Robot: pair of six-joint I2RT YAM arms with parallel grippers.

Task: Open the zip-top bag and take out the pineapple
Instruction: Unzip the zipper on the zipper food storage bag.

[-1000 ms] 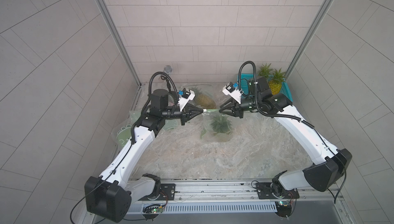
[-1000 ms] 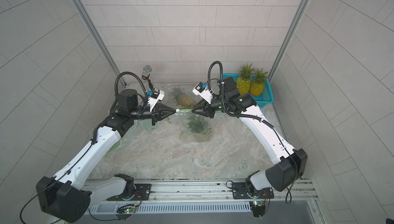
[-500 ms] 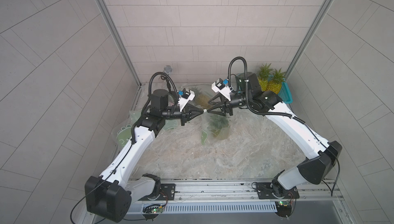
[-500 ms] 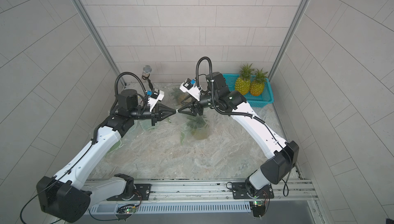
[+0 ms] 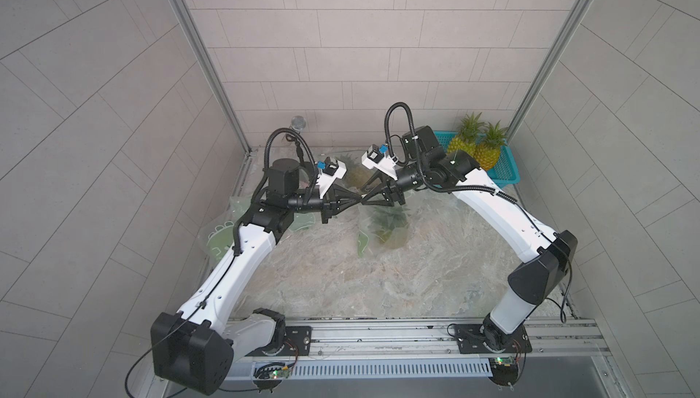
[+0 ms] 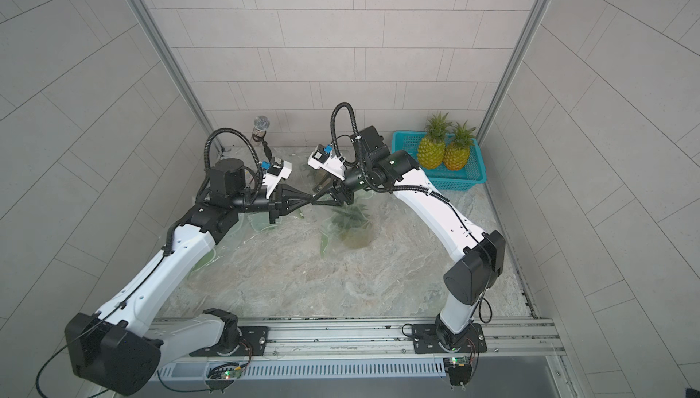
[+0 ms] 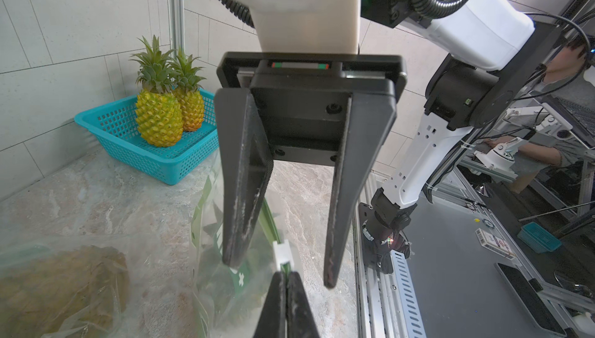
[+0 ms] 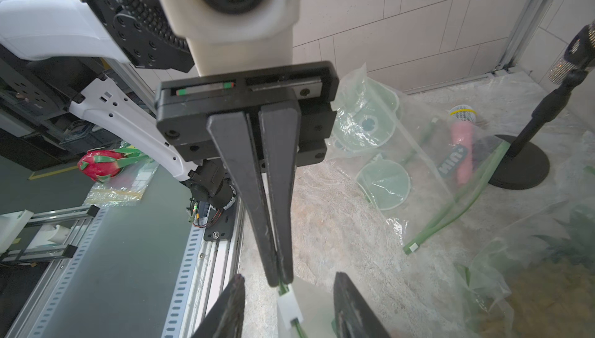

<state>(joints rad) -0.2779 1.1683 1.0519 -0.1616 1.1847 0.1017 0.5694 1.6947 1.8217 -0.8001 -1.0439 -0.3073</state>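
1. The clear zip-top bag held one pineapple, its leaves pointing up toward the pincers.
2. A teal basket held two pineapples standing side by side. It was behind the right pincer and well apart from it.
3. Behind the left pincer, more clear bags lay on the tabletop. One held a pink microphone.
4. The left pincer was clenched on the bag's green zip strip, just beside the white slider.
5. The right pincer was released. Its fingers were spread to either side of the slider with a gap on each side, tip to tip with the left pincer.
6. The bagged pineapple lay on the tabletop below the point where the two pincers met, under the right pincer. Neither pincer touched it, and only the bag's raised top edge reached them.
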